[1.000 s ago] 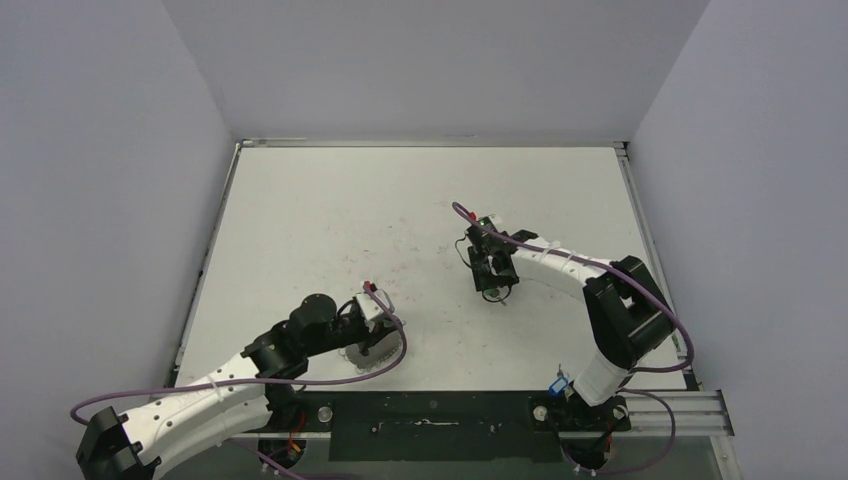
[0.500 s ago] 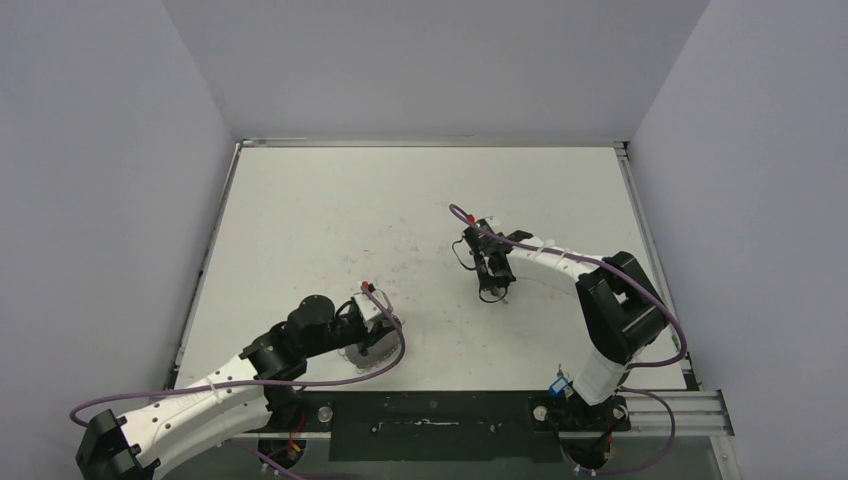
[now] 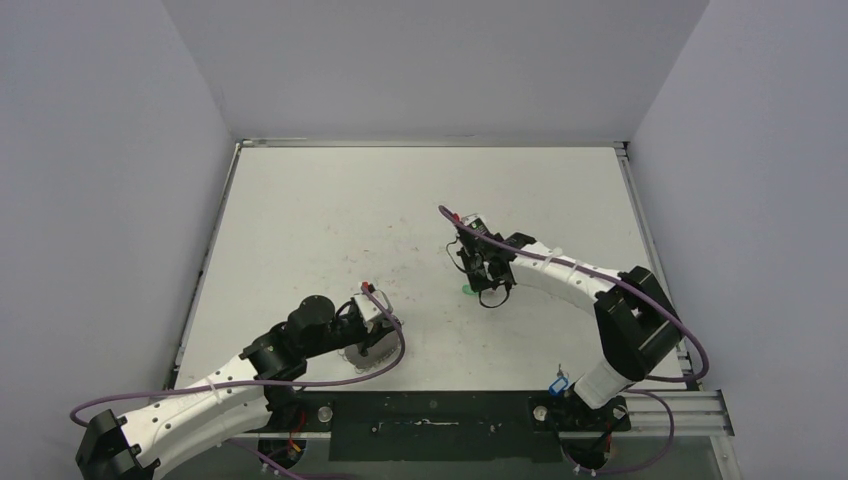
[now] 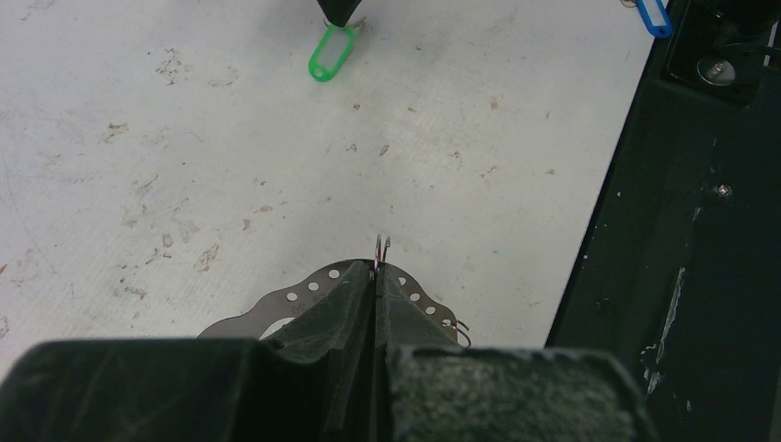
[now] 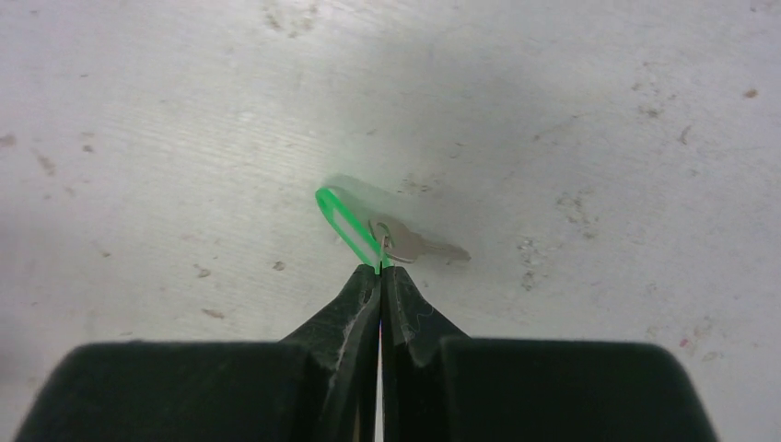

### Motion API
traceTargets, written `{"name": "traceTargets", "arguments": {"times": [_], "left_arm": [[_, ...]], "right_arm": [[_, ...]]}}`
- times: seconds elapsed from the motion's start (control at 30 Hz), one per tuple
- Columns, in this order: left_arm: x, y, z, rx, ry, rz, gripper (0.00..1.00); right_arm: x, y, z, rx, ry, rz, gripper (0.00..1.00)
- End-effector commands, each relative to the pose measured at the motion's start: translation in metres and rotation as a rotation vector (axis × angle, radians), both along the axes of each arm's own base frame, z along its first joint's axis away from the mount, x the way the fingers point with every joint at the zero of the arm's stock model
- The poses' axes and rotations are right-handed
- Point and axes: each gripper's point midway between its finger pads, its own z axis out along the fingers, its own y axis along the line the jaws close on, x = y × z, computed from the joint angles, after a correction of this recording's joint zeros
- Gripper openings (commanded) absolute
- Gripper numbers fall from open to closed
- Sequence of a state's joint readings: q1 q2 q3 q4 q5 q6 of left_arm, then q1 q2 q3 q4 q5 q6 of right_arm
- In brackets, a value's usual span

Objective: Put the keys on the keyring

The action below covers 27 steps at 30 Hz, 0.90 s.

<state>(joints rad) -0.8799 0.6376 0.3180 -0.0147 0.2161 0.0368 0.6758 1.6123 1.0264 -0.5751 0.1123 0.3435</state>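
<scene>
Early days: neither of the keys on the keyring (image 4: 313, 287) yet. Green key (image 5: 355, 219) out mid-tabletop (image 3: 330, 220), pinched at the near end of its bright tag by the right claw (image 5: 380, 270), jaws pressed together on the plastic. Hard to tell whether just lifted or resting on the surface. Small silver blade hung off the tag by a tiny loop, pointing right in the right wrist view. Blue key (image 4: 652, 16) well apart, down by the dark rail (image 3: 430, 425) at the near edge, beside the right arm's base, no claw near it. Keyring low near the left base, clamped in the left claw (image 4: 376, 276), jaws together on its rim: thin pale metal, arc dotted with small holes, a wire end poking up just past the tips. Left to do, by the look of it: carry green across to the ring, thread it, then fetch blue and thread that too
</scene>
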Motion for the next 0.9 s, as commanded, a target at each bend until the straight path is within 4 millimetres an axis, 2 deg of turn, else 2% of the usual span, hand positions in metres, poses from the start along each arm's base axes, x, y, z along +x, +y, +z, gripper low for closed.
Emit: {"name": "traceTargets", "arguments": {"times": [0.0, 0.13, 0.3, 0.53, 0.63, 0.73, 0.8, 0.87], "left_arm": [[0.003, -0.001, 0.01, -0.033, -0.024, 0.006, 0.0], [0.002, -0.001, 0.01, -0.036, -0.022, 0.005, 0.0], [0.001, -0.004, 0.014, -0.053, -0.038, -0.011, 0.0], [-0.001, -0.01, 0.021, -0.078, -0.06, -0.045, 0.0], [-0.001, -0.012, 0.023, -0.087, -0.064, -0.056, 0.0], [-0.001, -0.014, 0.023, -0.088, -0.061, -0.061, 0.0], [-0.002, -0.014, 0.022, -0.086, -0.058, -0.064, 0.0], [-0.002, -0.014, 0.022, -0.086, -0.058, -0.065, 0.0]], "right_arm": [[-0.001, 0.037, 0.024, 0.192, -0.029, 0.102, 0.0], [-0.008, 0.048, 0.035, 0.271, -0.044, 0.177, 0.0], [-0.021, 0.062, 0.066, 0.402, -0.12, 0.312, 0.0], [-0.041, 0.066, 0.106, 0.536, -0.244, 0.433, 0.0], [-0.049, 0.071, 0.115, 0.588, -0.262, 0.477, 0.0], [-0.05, 0.07, 0.11, 0.581, -0.254, 0.469, 0.0], [-0.043, 0.06, 0.094, 0.507, -0.225, 0.397, 0.0], [-0.035, 0.05, 0.078, 0.43, -0.191, 0.328, 0.09]]}}
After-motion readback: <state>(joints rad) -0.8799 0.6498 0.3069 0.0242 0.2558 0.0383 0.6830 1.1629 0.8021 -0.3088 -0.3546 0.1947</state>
